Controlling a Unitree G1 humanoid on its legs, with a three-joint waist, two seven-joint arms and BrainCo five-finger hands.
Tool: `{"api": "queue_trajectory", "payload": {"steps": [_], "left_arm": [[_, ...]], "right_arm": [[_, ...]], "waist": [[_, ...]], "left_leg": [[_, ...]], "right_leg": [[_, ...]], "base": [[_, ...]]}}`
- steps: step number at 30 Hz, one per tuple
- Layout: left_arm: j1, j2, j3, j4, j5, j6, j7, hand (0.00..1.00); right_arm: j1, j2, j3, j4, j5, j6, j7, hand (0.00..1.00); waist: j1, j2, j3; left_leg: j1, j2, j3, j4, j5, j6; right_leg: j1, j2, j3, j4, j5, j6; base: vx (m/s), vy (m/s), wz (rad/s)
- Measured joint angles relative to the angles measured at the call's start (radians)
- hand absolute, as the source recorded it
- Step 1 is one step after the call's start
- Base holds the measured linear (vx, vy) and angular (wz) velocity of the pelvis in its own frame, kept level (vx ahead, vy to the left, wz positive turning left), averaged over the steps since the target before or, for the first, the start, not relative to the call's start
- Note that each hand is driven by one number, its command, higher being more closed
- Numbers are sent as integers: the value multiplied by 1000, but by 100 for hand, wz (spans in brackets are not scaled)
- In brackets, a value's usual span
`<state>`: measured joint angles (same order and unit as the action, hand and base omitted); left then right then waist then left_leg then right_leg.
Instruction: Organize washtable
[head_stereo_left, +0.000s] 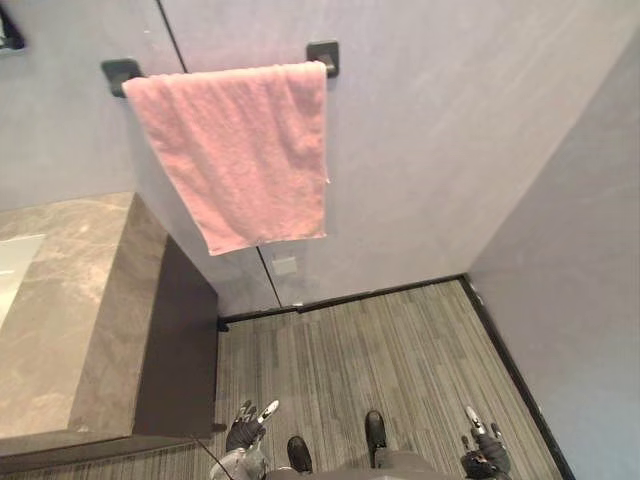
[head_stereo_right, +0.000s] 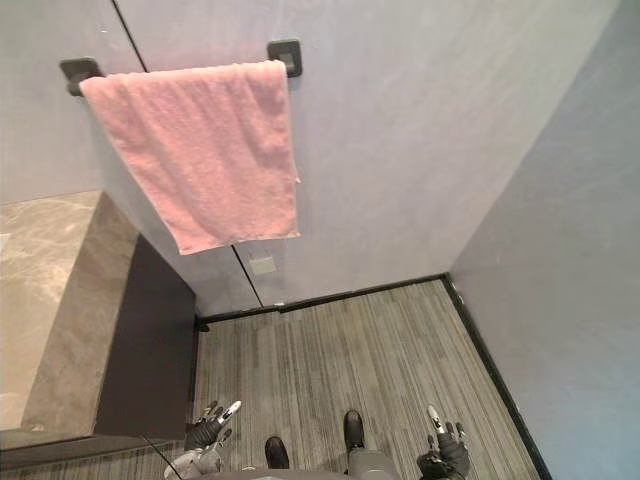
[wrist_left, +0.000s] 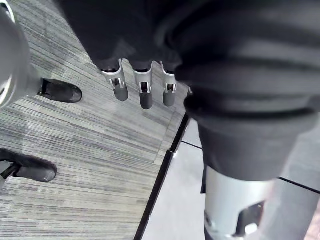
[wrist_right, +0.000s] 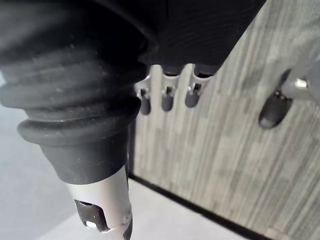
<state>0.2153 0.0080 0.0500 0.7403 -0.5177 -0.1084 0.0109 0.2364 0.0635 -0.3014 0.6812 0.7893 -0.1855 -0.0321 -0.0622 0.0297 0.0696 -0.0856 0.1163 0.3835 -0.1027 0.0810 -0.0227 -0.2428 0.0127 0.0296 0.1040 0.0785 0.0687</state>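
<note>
Near the marble washtable's (head_stereo_left: 70, 300) dark side, the left hand (head_stereo_left: 245, 432) is hanging over striped grey floor (head_stereo_left: 380, 350), the right hand (head_stereo_left: 483, 455) well apart from it, both loose-fingered, holding nothing. Past the washtable, a pink towel (head_stereo_left: 240, 150) is draping a black rail (head_stereo_left: 322, 55).

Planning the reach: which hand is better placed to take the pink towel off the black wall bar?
Probably the left. The pink terry towel hangs left of centre, beside the grey marble washtable, and the left hand hangs on that side. The right hand hangs low, further right.
</note>
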Motion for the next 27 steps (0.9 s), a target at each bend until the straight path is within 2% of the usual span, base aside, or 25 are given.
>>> {"api": "queue_trajectory", "payload": {"steps": [1, 3, 4, 6, 7, 8, 9, 10, 11, 12, 14, 15, 18, 19, 20, 21, 22, 23, 24, 25, 26, 27], "left_arm": [[-10, 16, 0, -10, 1, -3, 9, 0], [-12, 28, -3, -35, 1, -6, 15, 0], [-10, 38, 1, -57, 1, -9, 19, 0], [-12, 49, 3, -67, -2, -11, 19, 0], [-9, 31, 2, -75, -16, -16, 23, 0], [1, 15, 3, -96, -23, -24, 32, 0], [2, 16, 3, -103, -25, -27, 35, 0], [-5, 20, 13, -104, -38, -28, 39, 0], [-15, 9, 33, -104, -48, -28, 41, 0], [-26, -8, 46, -103, -66, -28, 53, 0], [3, -17, 53, -105, -82, -31, 58, 0], [30, -14, 58, -105, -93, -31, 58, 0], [61, -14, 76, -104, -100, -31, 59, 0], [69, -13, 80, -106, -101, -32, 60, 0], [70, -13, 86, -111, -113, -33, 64, 0], [69, -14, 94, -112, -122, -33, 67, 0], [64, -9, 118, -126, -142, -34, 71, 0], [64, -5, 120, -132, -151, -34, 75, 0], [70, 2, 121, -142, -162, -35, 77, 0], [70, 2, 121, -143, -163, -35, 77, 0], [71, 1, 122, -143, -163, -35, 77, 0], [68, 0, 122, -144, -163, -35, 77, 0]], "right_arm": [[-1, 0, 6, 0, 9, -1, 8, 0], [21, -1, 6, -1, 15, -3, 8, 0], [40, -1, 26, -3, 5, -4, 8, 0], [60, -3, 39, -5, -38, -3, 4, 0], [68, -16, 49, -7, -74, -3, -12, 0], [68, -19, 62, -24, -92, -3, -14, 0], [69, -21, 72, -32, -98, -3, -14, 0], [50, -31, 90, -37, -110, -1, -13, 0], [5, -51, 115, -43, -116, -1, -12, 0], [-50, -76, 137, -57, -129, -2, -11, 0], [-46, -90, 159, -81, -136, -2, -8, 0], [-19, -86, 162, -90, -140, -2, -7, 0], [35, -90, 158, -91, -141, -2, -8, 0], [48, -90, 158, -91, -141, -2, -9, 0], [54, -92, 153, -90, -138, -2, -15, 0], [53, -92, 152, -89, -133, -2, -20, 0], [41, -86, 148, -90, -129, -3, -30, 0], [41, -84, 141, -90, -126, -3, -32, 0], [45, -82, 135, -99, -119, -3, -32, 0], [46, -81, 135, -107, -119, -3, -32, 0], [65, -80, 135, -118, -119, -5, -31, 0], [68, -80, 135, -118, -119, -5, -30, 0]], "waist": [[-8, 2, 11], [-6, -16, 22], [-7, -51, 27], [-9, -68, 32], [-1, -57, 31], [14, -70, 26], [21, -89, 24], [27, -109, 25], [35, -112, 28], [49, -71, 68], [48, -44, 88], [48, -38, 90], [44, -36, 95], [42, -41, 102], [43, -40, 111], [42, -55, 122], [40, -59, 134], [36, -72, 141], [28, -83, 144], [26, -82, 143], [23, -83, 143], [22, -80, 139]], "left_leg": [[-12, 24, -6, 1, 0, 0], [-14, 27, -41, 1, 1, 0], [-22, 22, -83, 19, 2, -1], [-40, 25, -143, 45, 20, -23], [-46, 43, -190, 58, 29, -29], [-73, 38, -191, 98, 53, -17], [-90, 23, -195, 126, 51, -29], [-128, 4, -213, 168, 51, -30], [-176, 9, -232, 215, 52, -34], [-201, 38, -249, 257, 52, -37], [-196, 58, -281, 279, 52, -39], [-179, 57, -316, 280, 55, -43], [-170, 60, -367, 229, 73, -82], [-161, 64, -365, 204, 72, -82], [-154, 85, -343, 173, 38, -126], [-164, 91, -331, 183, 31, -133], [-211, 96, -319, 311, 29, -130], [-233, 92, -309, 419, 20, -118], [-249, 105, -256, 643, -38, -42], [-242, 118, -230, 697, -64, -23], [-211, 159, -166, 793, -136, -1], [-190, 186, -132, 838, -157, 9]], "right_leg": [[-47, 12, -2, 224, -66, -19], [-49, -14, 5, 443, -173, -12], [-33, -31, 29, 536, -212, 12], [-22, -22, 29, 575, -225, 26], [46, 2, 39, 517, -260, 53], [59, -2, 75, 522, -329, 28], [61, -12, 91, 517, -366, 21], [65, -30, 83, 497, -426, -6], [68, -29, 65, 464, -461, -31], [86, -4, 37, 434, -470, -60], [110, 19, 2, 437, -470, -68], [136, 24, -34, 453, -485, -92], [150, 36, -129, 482, -503, -113], [154, 36, -150, 486, -504, -115], [158, 37, -185, 477, -491, -140], [160, 35, -199, 462, -482, -157], [161, 18, -242, 441, -461, -204], [163, 7, -261, 428, -454, -214], [178, -9, -301, 386, -430, -218], [183, -11, -313, 369, -420, -219], [190, -17, -345, 334, -400, -219], [190, -21, -365, 319, -389, -223]], "base": [[-32, -79, 9], [40, -158, 65], [30, -184, 79], [-23, -284, 113], [-10, -308, 133], [19, -200, 106], [-2, -236, 66], [-53, -303, 58], [-113, -310, 49], [-168, -212, 29], [-261, -191, 42], [-242, -206, 63], [-169, -194, 87], [-144, -176, 91], [-105, -125, 62], [-158, -142, 65], [-140, -107, 56], [-195, -138, 83], [-116, -86, 70], [-124, -63, 88], [-74, 0, 69], [-77, 15, 110]]}}
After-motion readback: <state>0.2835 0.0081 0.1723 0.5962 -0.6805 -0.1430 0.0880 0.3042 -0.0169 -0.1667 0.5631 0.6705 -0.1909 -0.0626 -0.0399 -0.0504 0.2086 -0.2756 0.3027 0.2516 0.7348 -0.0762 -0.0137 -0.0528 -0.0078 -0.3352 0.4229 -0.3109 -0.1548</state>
